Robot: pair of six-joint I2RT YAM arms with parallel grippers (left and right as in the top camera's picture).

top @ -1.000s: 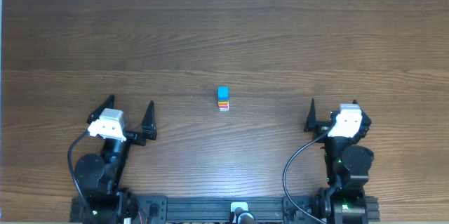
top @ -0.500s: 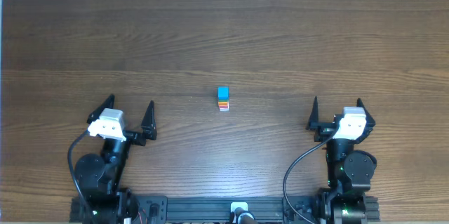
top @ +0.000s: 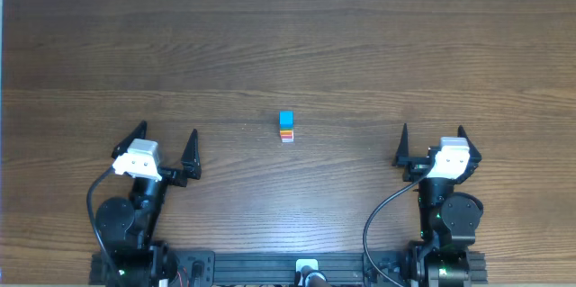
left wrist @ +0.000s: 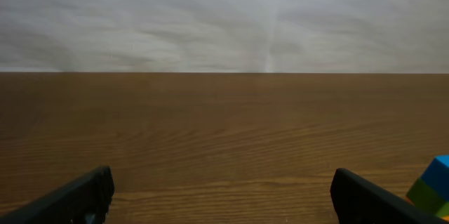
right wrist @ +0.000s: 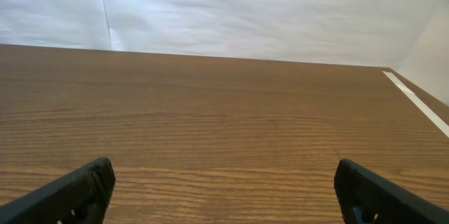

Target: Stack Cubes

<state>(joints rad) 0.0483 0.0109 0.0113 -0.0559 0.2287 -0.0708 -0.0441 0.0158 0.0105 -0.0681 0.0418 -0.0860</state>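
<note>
A stack of small cubes [top: 286,127] stands at the middle of the wooden table, blue on top with orange, yellow and red layers below. Its blue and green cubes [left wrist: 433,187] peek in at the edge of the left wrist view. My left gripper [top: 166,135] rests open near the front left, well to the left of the stack, with nothing between its fingers [left wrist: 81,196]. My right gripper [top: 431,134] sits open near the front right, equally far from the stack, its fingers [right wrist: 74,189] holding nothing.
The brown wooden table [top: 288,44] stretches wide beyond the stack. A white wall [right wrist: 245,13] rises behind the table's far edge. The arm bases stand along the front rail [top: 288,264].
The right gripper has shifted slightly and squared up between one second ago and half a second ago, then stayed still. The left arm and the stack have not moved.
</note>
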